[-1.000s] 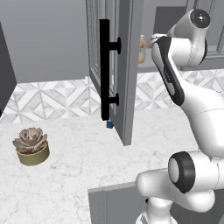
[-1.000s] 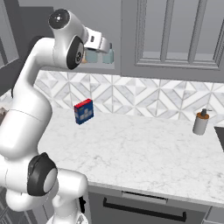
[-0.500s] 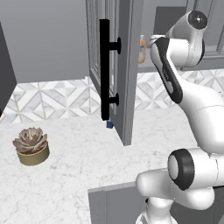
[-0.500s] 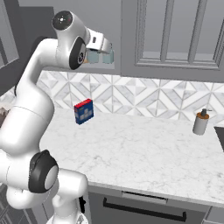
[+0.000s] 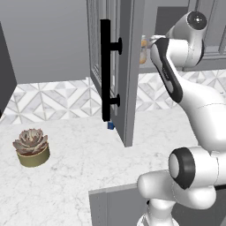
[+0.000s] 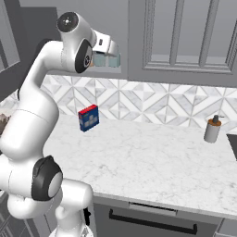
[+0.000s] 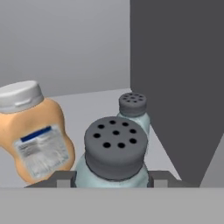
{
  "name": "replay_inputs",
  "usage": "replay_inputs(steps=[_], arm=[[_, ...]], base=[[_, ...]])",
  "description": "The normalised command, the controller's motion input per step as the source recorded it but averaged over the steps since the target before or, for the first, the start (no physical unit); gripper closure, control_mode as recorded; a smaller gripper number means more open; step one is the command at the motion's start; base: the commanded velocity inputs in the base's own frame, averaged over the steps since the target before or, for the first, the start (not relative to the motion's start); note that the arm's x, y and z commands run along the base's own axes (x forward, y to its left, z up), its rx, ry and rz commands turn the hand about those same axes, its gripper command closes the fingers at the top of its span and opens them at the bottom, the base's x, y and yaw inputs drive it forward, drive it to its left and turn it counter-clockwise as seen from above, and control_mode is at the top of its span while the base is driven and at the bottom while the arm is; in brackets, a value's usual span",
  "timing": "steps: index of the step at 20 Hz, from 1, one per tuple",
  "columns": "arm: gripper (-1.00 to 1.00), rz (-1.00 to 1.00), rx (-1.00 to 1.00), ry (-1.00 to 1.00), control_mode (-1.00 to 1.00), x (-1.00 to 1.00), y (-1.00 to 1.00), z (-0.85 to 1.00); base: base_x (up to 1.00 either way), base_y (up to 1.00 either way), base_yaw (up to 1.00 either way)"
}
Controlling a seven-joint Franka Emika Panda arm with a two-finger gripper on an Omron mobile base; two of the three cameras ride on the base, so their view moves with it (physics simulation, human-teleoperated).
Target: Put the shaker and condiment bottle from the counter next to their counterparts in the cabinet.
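Note:
My gripper [image 7: 111, 179] is shut on the shaker [image 7: 114, 148], pale teal with a perforated dark grey cap, held upright inside the cabinet. Just beyond it on the grey shelf [image 7: 87, 103] stands the counterpart teal shaker [image 7: 132, 109]. To the left stands an orange bottle [image 7: 37, 140] with a whitish cap and a label; whether it is the condiment bottle or its counterpart I cannot tell. From the right base the gripper [image 6: 111, 59] holds the shaker [image 6: 104, 59] at cabinet height. Right of the open glass door [image 5: 128, 66] with its black handle [image 5: 105, 70], my arm hides most of the hand; the orange bottle [image 5: 143, 49] peeks out.
A blue and red box [image 6: 88, 117] stands on the marble counter [image 6: 152, 157] near the backsplash. A tan pump dispenser [image 6: 212, 129] is at the far right. A potted succulent [image 5: 31, 147] sits left of the open door. A dark cabinet wall [image 7: 179, 78] rises close on the right.
The arm has eased slightly further toward the cabinet with the shaker still held; nothing else has moved.

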Motion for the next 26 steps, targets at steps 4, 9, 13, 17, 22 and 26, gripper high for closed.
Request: replay_inputs(steps=[4, 9, 13, 17, 22, 26], arm=[[1.00, 0.00, 0.00, 0.00, -1.00, 0.03, 0.00, -0.03], [1.00, 0.00, 0.00, 0.00, -1.00, 0.00, 0.00, -0.15], [1.00, 0.00, 0.00, 0.00, -1.00, 0.00, 0.00, -0.12], [1.00, 0.00, 0.00, 0.00, -1.00, 0.07, 0.00, -0.05], [1.00, 0.00, 0.00, 0.00, -1.00, 0.17, 0.00, 0.00], [1.00, 0.00, 0.00, 0.00, -1.00, 0.12, 0.00, -0.01]], base=[[0.00, 0.00, 0.00], [0.00, 0.00, 0.00], [0.00, 0.00, 0.00], [0.00, 0.00, 0.00], [0.00, 0.00, 0.00], [0.00, 0.00, 0.00]])
